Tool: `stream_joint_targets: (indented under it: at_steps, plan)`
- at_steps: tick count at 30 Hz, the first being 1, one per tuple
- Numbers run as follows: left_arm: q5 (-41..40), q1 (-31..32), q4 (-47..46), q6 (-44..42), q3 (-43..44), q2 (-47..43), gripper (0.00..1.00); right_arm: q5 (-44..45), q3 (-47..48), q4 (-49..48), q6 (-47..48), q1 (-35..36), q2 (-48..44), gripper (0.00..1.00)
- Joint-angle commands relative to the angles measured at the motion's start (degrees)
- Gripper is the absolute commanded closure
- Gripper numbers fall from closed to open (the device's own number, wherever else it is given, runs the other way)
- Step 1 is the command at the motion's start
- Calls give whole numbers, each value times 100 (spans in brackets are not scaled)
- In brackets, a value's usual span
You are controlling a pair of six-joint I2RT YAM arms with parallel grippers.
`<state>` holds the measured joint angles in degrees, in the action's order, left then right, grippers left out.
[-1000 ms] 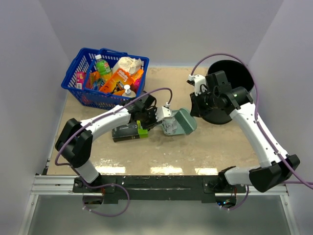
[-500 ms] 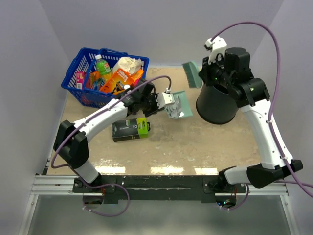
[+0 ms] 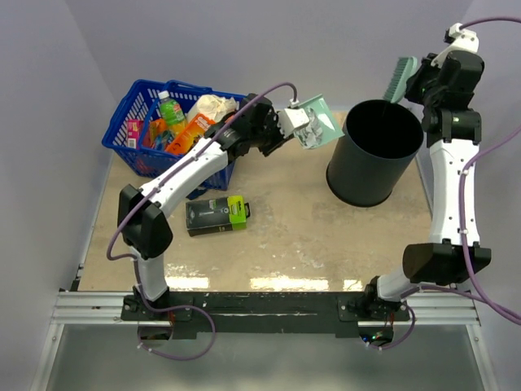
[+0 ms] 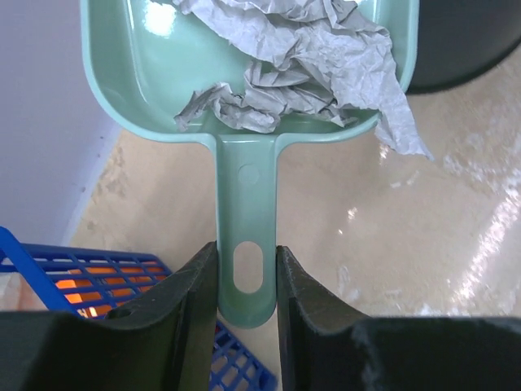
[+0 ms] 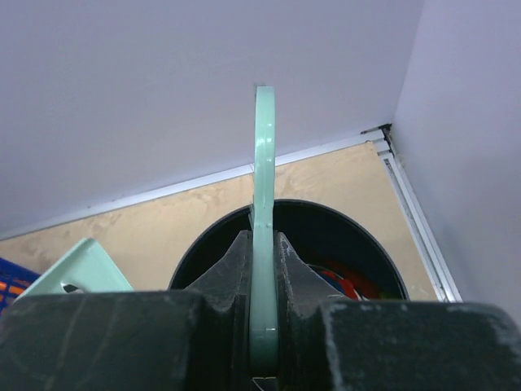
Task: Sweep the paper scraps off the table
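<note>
Top view: the left gripper [image 3: 295, 122] has lifted the teal plastic dustpan [image 3: 319, 120] off the beige speckled table [image 3: 326, 236], carrying it beside the rim of the round black bin [image 3: 374, 163]. The right gripper [image 3: 417, 81] has swung the teal brush [image 3: 400, 77] high above the bin. Sweeping looks finished; tipping comes next.

Left wrist: its fingers [image 4: 191, 293], partly closed, clamp the dustpan's handle. The paper scraps [image 4: 301, 73], whitish-grey and crumpled, lie in the pan with one edge draping over its lip.

Right wrist: its fingers [image 5: 232, 277] pinch fully closed on the brush handle. Something red lies deep in the bin, possibly another scrap.
</note>
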<state>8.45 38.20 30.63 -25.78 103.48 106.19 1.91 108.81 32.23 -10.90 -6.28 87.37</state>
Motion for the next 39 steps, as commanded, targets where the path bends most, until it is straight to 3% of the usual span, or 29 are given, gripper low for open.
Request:
stream_joint_targets:
  at_steps: [1,13,22,25,28,31,35,39]
  plan:
    - [-299,-40,-417,521,1048,435,100,319,246,-366,-413,-31,-221,100]
    - [-721,170,-909,346,2624,1456,100,222,-326,-340,-527,-426,-572,100]
    - [-1758,1049,-1928,-1332,3029,1958,100,301,-256,-243,-475,-689,-572,100]
    - [-1837,1093,-2236,-1982,2862,1949,100,485,-10,-260,-352,-795,-555,100]
    - [-1899,1164,-2962,-3158,2467,1879,100,669,350,-384,-132,-822,-467,100]
    - [-1839,1243,-4139,-5349,1879,1844,100,670,676,-419,-114,-822,-309,100]
    - [-1636,1182,-5128,-7260,1193,1844,100,539,843,-367,-255,-822,-230,100]
    - [-1522,1190,-5776,-7030,1218,1844,100,494,747,-366,-290,-822,-264,100]
